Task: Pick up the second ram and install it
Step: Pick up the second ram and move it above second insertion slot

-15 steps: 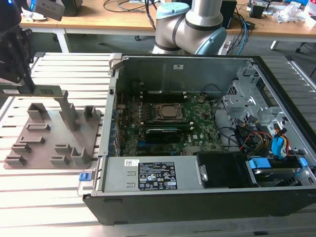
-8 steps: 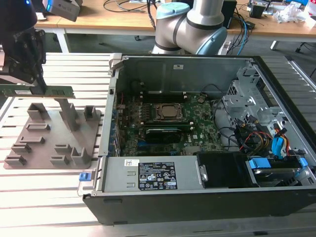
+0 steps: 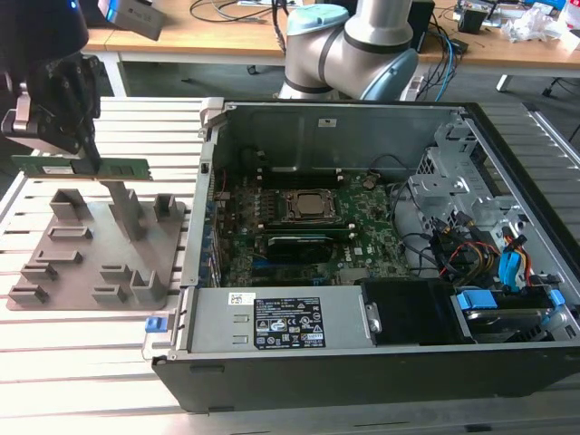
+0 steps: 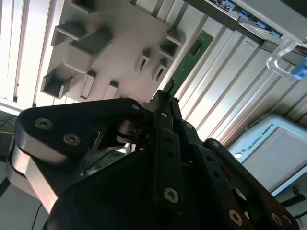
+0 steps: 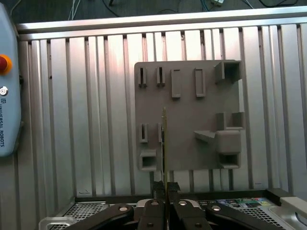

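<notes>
Ram [image 3: 122,167] setting: slatted metal table [image 3: 54,353] that carries the case and the tray.
Case [image 3: 317,127]: open computer case lying on its side, at the exterior view's right.
Board [image 3: 372,227]: green motherboard on the case floor.
Tray [image 3: 91,263]: grey fixture with upright blocks, just beside the case at the exterior view's left; seen from above in the first wrist view.
Gripper [image 3: 83,156]: over the tray, clamped on the ram at about mid-length.
Ram position: held level and on edge in the air, high over the tray, off to one side of its tall post [image 3: 127,204], well apart from the board.
</notes>
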